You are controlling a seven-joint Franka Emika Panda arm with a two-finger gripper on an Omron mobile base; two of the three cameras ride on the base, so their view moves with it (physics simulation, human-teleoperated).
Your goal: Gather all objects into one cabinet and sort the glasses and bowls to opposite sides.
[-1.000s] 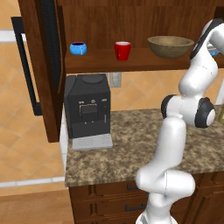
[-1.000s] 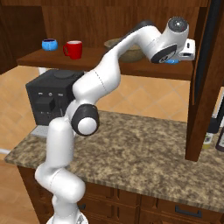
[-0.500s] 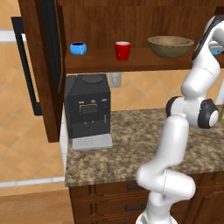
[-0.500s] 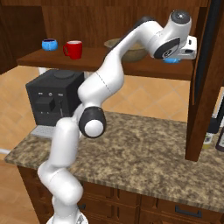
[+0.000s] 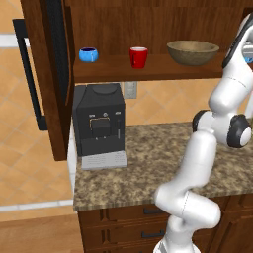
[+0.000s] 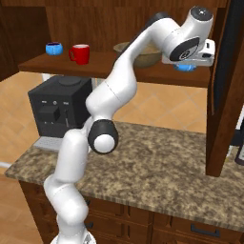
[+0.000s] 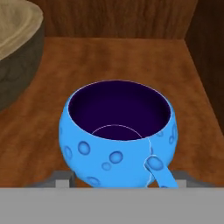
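Note:
Inside the dark wooden cabinet (image 5: pixel 148 69), a blue mug (image 5: pixel 88 54) and a red cup (image 5: pixel 139 57) stand at the shelf's left. The wide wooden bowl (image 5: pixel 192 52) sits to their right, partly behind my arm in the right base view (image 6: pixel 143 56). A second blue mug (image 7: pixel 118 131) stands on the shelf right of the bowl (image 7: pixel 17 43), near the cabinet's side wall. My gripper (image 7: pixel 122 177) is open by this mug (image 6: pixel 185 67), its fingers wide apart.
The cabinet door (image 5: pixel 49 74) hangs open at the left with its long black handle (image 5: pixel 29 74). Another open door (image 6: pixel 224 95) stands right of my hand. A black coffee machine (image 5: pixel 99 123) sits on the granite counter (image 5: pixel 148 163) below the shelf.
The jaws stand wide open at the blue mug beside the bowl. The upper arm has lifted and shifted a little to the right. The other cups and the bowl have stayed put.

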